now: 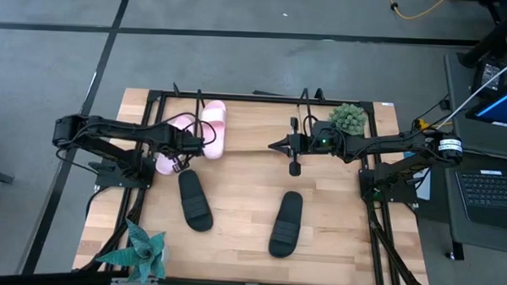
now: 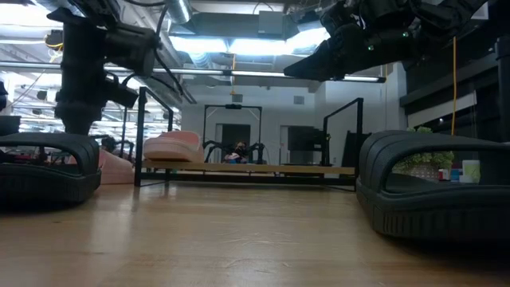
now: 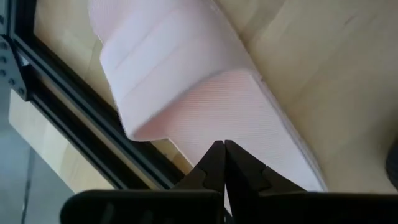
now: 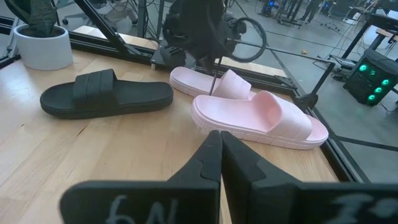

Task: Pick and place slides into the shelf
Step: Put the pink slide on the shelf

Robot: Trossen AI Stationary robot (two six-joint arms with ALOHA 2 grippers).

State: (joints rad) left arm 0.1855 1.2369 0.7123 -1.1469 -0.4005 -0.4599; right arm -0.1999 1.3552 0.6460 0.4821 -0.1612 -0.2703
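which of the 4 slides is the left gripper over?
The pink slide at the shelf's left end, nearest the left arm. The left gripper is shut and empty above it. The other pink slide lies beside it; both black slides are untouched on the table.

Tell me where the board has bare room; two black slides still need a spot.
Bare board runs from the pink slide on the shelf rightward to the potted plant, under the right pincer. Crowded at the left end, where the left pincer is over the second pink slide.
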